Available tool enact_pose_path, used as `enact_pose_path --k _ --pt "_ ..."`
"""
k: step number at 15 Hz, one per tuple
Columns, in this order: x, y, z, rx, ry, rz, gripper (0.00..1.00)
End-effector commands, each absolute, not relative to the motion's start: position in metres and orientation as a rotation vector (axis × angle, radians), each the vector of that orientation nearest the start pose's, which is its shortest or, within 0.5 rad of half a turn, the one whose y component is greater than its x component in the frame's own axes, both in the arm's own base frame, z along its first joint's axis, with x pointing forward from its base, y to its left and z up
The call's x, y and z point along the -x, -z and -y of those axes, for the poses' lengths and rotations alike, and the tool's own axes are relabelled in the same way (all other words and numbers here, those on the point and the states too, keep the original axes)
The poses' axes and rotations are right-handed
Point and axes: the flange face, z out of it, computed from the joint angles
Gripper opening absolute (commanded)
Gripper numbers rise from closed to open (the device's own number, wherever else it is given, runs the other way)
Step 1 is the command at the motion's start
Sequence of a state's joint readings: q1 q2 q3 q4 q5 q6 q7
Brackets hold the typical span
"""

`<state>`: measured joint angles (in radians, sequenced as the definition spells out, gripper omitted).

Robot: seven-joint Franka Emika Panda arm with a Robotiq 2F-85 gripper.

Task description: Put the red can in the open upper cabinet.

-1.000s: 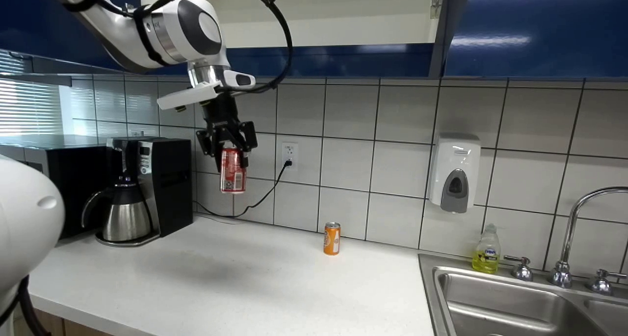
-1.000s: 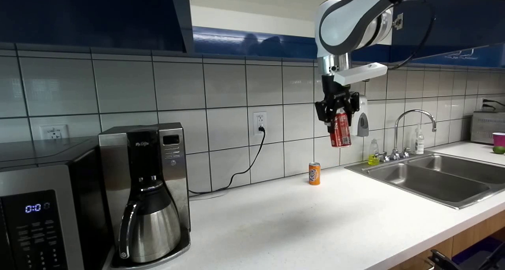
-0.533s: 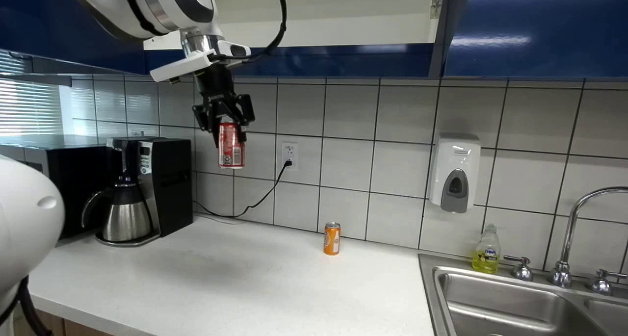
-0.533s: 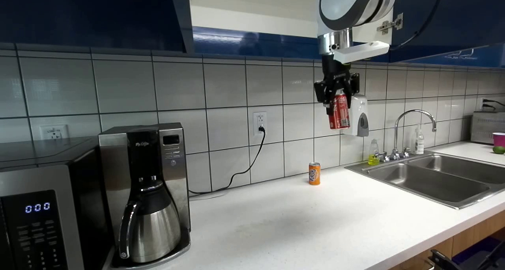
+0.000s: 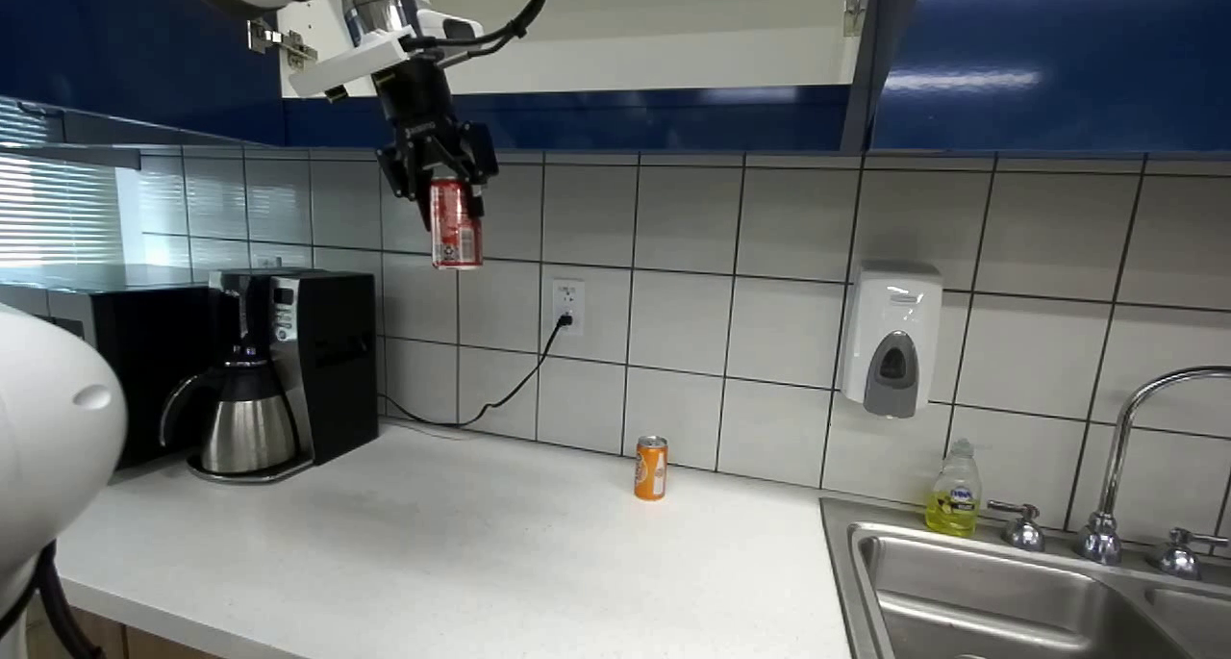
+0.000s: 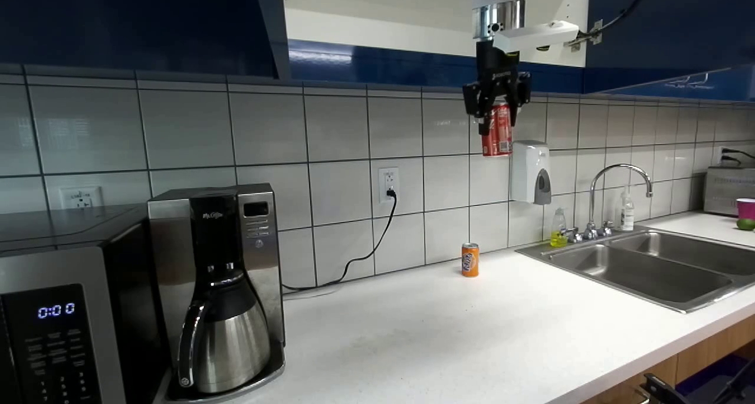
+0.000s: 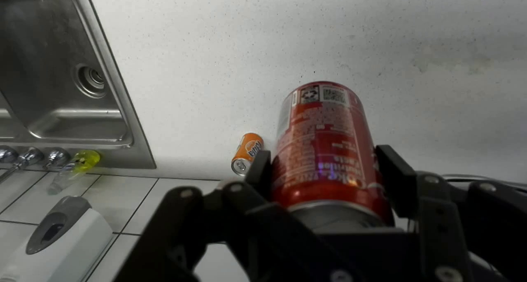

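the gripper (image 5: 451,207) clamps the red can (image 5: 456,234) over the counter (image 5: 519,553), lower than the blue sill (image 5: 664,117) of the open upper cabinet (image 5: 664,53); an orange can (image 5: 650,470) stands between coffee maker (image 5: 339,380) and sink (image 5: 841,544).

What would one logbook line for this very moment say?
claw: gripping red Coke can | position: above white countertop | open upper cabinet: can not yet inside | Fanta can: upright on countertop

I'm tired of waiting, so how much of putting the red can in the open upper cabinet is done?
Done: the red Coke can is gripped, off the countertop.
In hand: the tool holds it in midair.
Left: in both exterior views it appears lower than the open upper cabinet, so probably raise it, move it inside and let go.
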<state>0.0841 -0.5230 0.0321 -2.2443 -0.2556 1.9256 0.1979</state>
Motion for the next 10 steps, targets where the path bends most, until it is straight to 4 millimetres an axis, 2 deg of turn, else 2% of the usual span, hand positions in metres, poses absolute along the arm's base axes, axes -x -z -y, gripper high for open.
enact_pose_path --k 1,10 --pt "-0.411 -0.629 -0.034 3.337 0.440 -0.031 0.41" --pt "-0.408 -0.713 -0.040 3.299 0.573 -0.073 0.41"
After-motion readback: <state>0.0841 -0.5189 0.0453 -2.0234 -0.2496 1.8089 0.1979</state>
